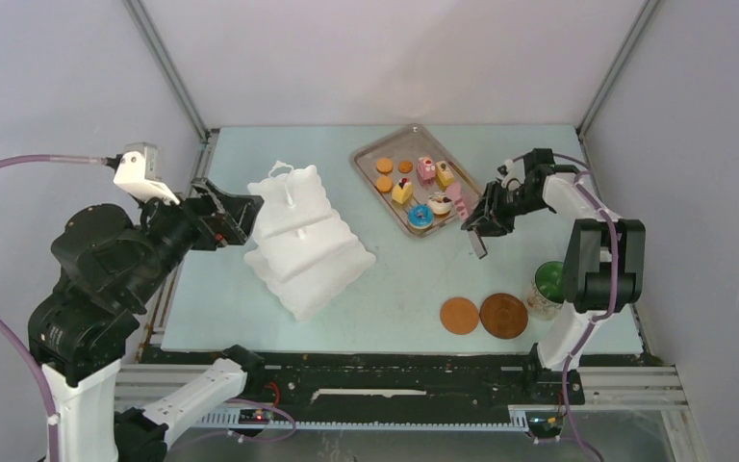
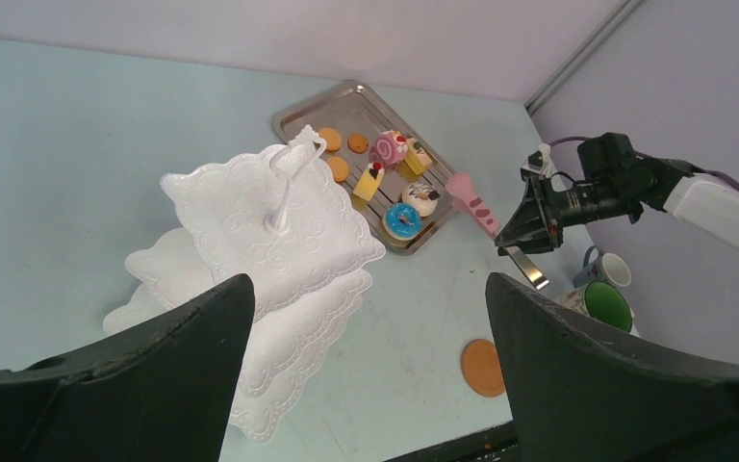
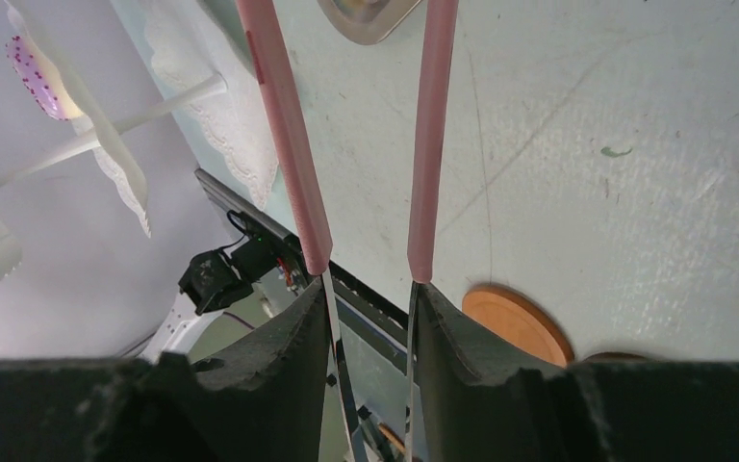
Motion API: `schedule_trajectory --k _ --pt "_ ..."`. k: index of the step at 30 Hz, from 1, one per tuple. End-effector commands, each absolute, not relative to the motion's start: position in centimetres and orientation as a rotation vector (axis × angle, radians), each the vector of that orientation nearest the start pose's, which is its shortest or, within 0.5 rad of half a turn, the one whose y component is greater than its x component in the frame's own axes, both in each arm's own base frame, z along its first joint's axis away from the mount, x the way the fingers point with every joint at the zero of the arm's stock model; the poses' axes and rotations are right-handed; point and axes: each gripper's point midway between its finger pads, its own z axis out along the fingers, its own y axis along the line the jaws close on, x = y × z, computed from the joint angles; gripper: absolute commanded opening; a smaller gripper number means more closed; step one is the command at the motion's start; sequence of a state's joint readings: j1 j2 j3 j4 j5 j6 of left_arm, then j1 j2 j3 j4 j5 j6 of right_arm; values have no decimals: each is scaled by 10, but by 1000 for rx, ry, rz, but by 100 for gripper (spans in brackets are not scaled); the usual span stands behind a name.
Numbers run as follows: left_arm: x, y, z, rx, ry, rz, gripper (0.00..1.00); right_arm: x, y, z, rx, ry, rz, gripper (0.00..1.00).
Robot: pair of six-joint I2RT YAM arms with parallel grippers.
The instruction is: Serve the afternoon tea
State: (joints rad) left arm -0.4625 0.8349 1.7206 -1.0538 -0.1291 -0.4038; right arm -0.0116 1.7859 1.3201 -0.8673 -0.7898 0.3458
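Top view: my right jaws grip the tongs [image 1: 478, 245] at four o'clock of the tray [image 1: 367, 162]; pastries [image 1: 402, 191] wait there. Left wrist: left jaws wide, stand [image 2: 250, 207] ahead. Right wrist: tongs thinly pinched; they may twist, dropping a pastry.

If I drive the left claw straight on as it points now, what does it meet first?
Most likely the white tiered stand. It sits directly ahead of the left claw, framed between its open fingers in the wrist view. Which tier it would touch first is unclear.
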Motion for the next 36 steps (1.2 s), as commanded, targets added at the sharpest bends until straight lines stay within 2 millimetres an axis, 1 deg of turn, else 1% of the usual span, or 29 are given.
schedule_trajectory --k 1,6,13,19,24,30,36 --pt "186 -86 463 -56 1755 -530 97 342 131 122 316 2703 1337 38" --pt "189 -88 465 -14 1770 -507 97 345 129 107 349 2727 1345 38" --pt "190 -85 464 15 1768 -473 97 347 131 94 373 2754 1348 39" --pt "186 -77 470 22 1746 -430 97 350 139 87 384 2761 1371 40" --pt "186 -73 471 18 1741 -410 98 352 144 81 396 2768 1384 41" --pt "187 -71 468 19 1746 -394 98 352 144 74 410 2786 1365 41" --pt "187 -72 467 26 1747 -395 98 356 145 73 418 2776 1368 40"
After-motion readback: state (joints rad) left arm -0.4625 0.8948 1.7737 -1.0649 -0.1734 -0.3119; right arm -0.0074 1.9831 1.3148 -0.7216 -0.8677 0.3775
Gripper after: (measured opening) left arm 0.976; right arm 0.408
